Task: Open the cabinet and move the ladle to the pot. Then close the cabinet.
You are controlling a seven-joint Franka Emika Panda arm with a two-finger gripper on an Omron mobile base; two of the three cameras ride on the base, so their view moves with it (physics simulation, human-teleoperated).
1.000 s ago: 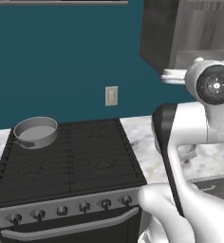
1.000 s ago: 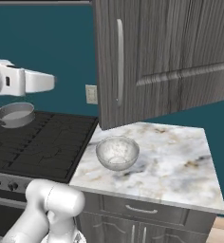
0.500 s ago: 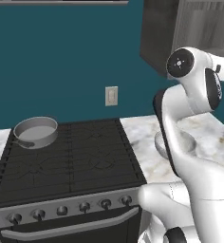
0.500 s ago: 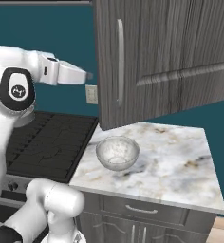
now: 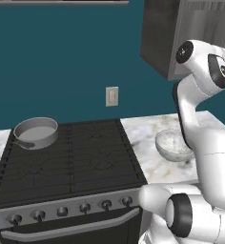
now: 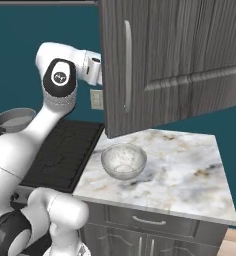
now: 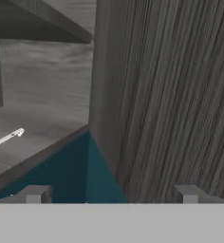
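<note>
Since a second ago the arm has swung up from over the stove toward the cabinet (image 6: 180, 55), hand now level with its swung-out door. Hand view looks past the door edge into the cabinet interior, where a thin silvery handle, likely the ladle (image 7: 7, 138), lies on the shelf; base views hide that. Gripper (image 7: 111, 192) fingers stand wide apart, holding nothing. Pot (image 5: 36, 132) sits on the stove's (image 5: 66, 162) back left burner. Translucent bowl (image 6: 123, 161) rests on the marble counter (image 6: 190, 170) under the door. Wall outlet (image 5: 112, 96) behind the stove.
</note>
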